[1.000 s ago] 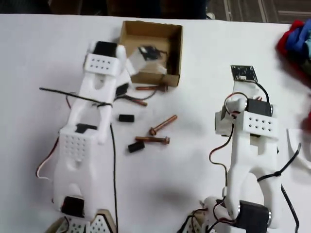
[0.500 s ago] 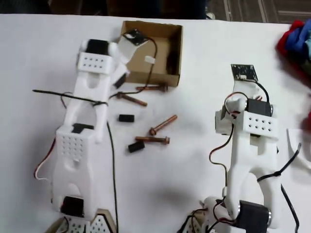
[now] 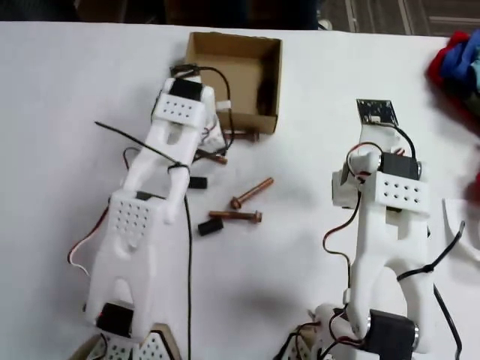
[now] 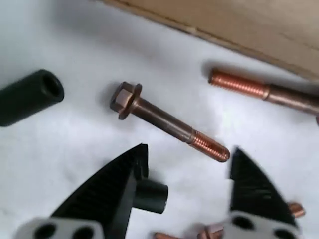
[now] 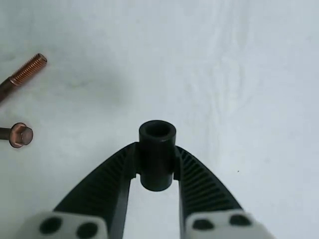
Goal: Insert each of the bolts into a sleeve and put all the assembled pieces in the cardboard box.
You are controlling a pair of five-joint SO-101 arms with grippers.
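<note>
A copper bolt (image 4: 164, 119) is lying flat on the white table (image 4: 60, 139), near the cardboard box (image 4: 224, 20). Judging by its slant, a squared, mid-shank grip is being called for. Its threaded end is lying just ahead of the widely spread left gripper (image 4: 189, 152). A black sleeve (image 5: 157, 134) is being pinched by the right gripper (image 5: 157, 159).

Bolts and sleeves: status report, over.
Left hand open over loose bolt. Right hand shut on sleeve. Second sleeve close under left hand.
</note>
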